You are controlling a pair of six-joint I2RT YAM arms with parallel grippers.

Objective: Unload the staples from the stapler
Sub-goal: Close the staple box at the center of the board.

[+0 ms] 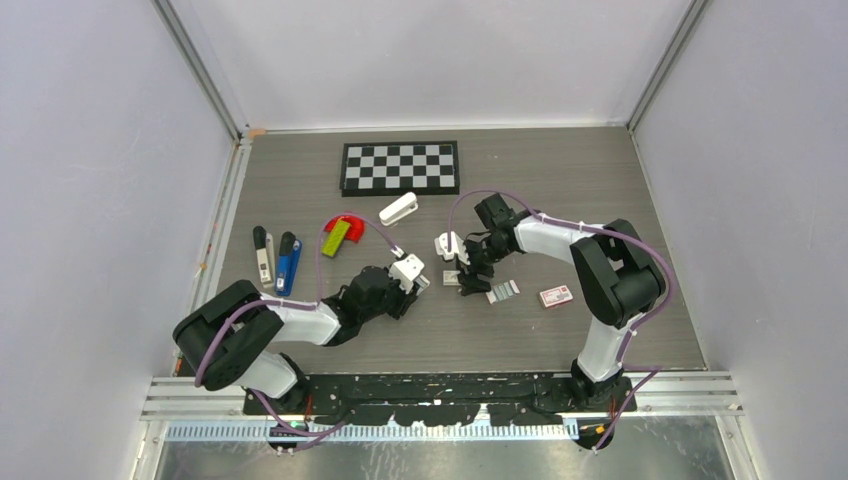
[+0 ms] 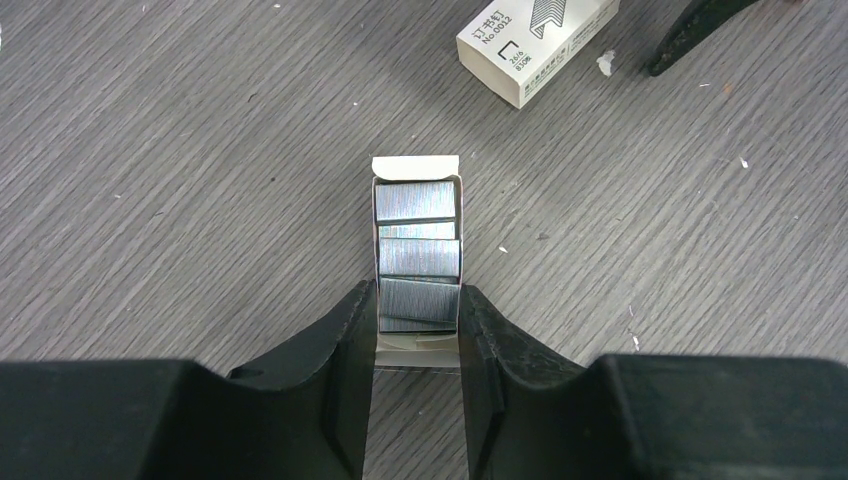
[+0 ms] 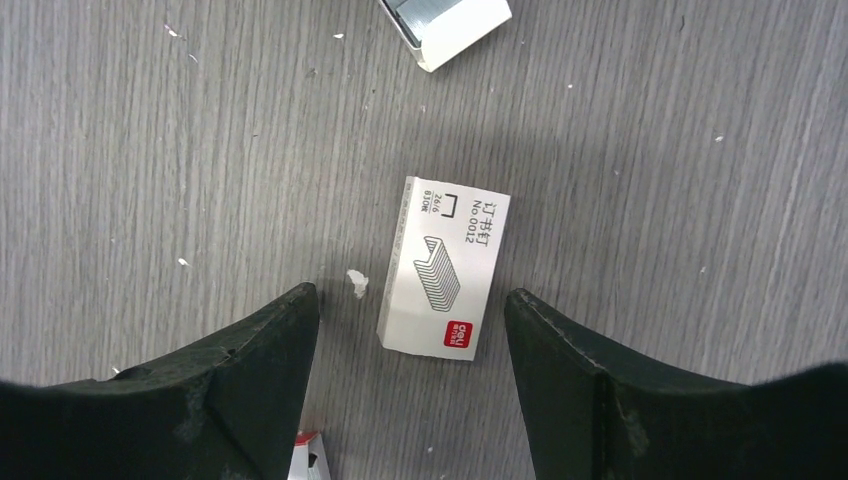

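Observation:
The blue stapler (image 1: 288,262) lies at the left of the table, far from both grippers. My left gripper (image 2: 418,300) is shut on the near end of a small open white card tray (image 2: 417,172) that holds several silver staple strips (image 2: 418,255). In the top view this gripper (image 1: 412,275) is at mid-table. My right gripper (image 3: 410,300) is open and empty, with its fingers either side of a white staple-box sleeve with a red logo (image 3: 445,270) lying flat on the table. In the top view it (image 1: 462,268) sits just right of the left gripper.
A grey pack of staple strips (image 1: 503,291) and a red-and-white box (image 1: 556,296) lie right of the grippers. A white stapler (image 1: 398,208), a checkerboard (image 1: 400,167), a red and green piece (image 1: 340,235) and a black-and-white stapler (image 1: 262,255) lie further back and left.

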